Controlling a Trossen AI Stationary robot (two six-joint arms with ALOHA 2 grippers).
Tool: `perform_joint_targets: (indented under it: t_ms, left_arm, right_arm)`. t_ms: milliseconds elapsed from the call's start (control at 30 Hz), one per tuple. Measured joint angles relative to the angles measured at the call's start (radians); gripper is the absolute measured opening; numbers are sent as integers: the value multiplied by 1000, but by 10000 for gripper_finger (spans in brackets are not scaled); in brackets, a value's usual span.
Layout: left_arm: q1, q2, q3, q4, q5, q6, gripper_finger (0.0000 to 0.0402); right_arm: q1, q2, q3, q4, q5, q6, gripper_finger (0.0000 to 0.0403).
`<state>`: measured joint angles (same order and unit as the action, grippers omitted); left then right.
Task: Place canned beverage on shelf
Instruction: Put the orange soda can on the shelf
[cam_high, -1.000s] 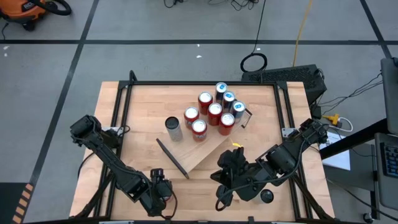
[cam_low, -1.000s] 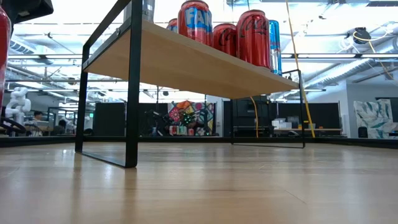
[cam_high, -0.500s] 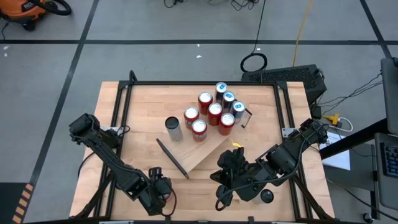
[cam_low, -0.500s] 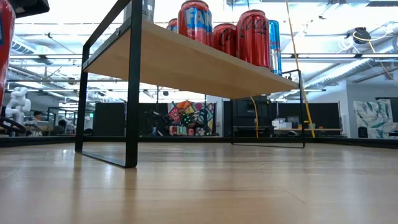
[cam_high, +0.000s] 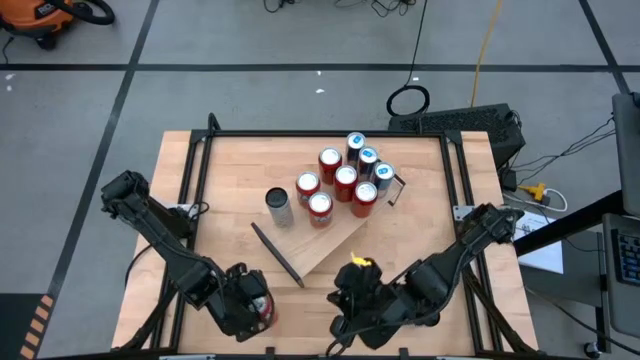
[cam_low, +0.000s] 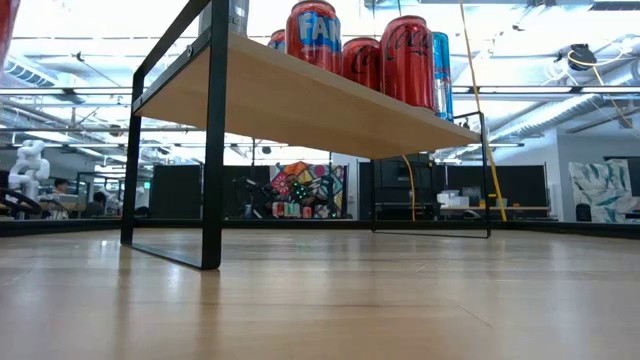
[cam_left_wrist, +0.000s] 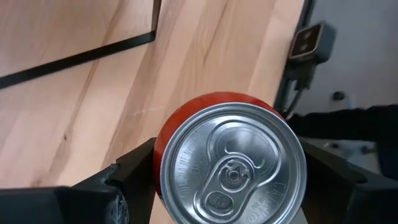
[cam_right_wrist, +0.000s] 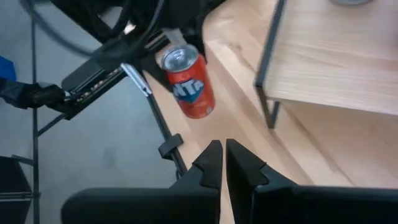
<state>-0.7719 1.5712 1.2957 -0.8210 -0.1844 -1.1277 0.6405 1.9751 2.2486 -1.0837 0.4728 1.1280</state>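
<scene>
1. Left gripper (cam_high: 258, 305) clamps a red can (cam_left_wrist: 230, 163) at the table's (cam_high: 230, 200) near-left corner.
2. Shelf (cam_high: 335, 225) mid-table, cans (cam_high: 345, 178) crowded at its far end; risk: knocking them.
3. Right gripper (cam_right_wrist: 219, 163) closed, empty.

Tall red can (cam_low: 313, 35) on shelf (cam_low: 300, 100): "FAN" (rest cut off)
Neighbouring red can (cam_low: 406, 60): cursive Coca-Cola script, partly visible
Another red can on shelf: Coca-Cola script too
Can in left gripper: "NTA"
Other cans: unreadable

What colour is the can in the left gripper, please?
Red with a silver top, clearest in the left wrist view.
</scene>
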Motion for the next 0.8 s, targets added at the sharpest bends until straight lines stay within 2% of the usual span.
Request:
perform_joint_targets:
  t_ms: [167, 533, 800]
  left_arm:
    - [0, -62, 0, 3, -2, -52, 290]
    - [0, -187, 0, 16, -24, -228, 290]
    - [1, -233, 0, 154, -76, -252, 290]
  right_arm:
    - [9, 21, 0, 57, 2, -28, 15]
    - [10, 21, 0, 115, 29, -100, 74]
    - [-3, 21, 0, 208, 60, -176, 129]
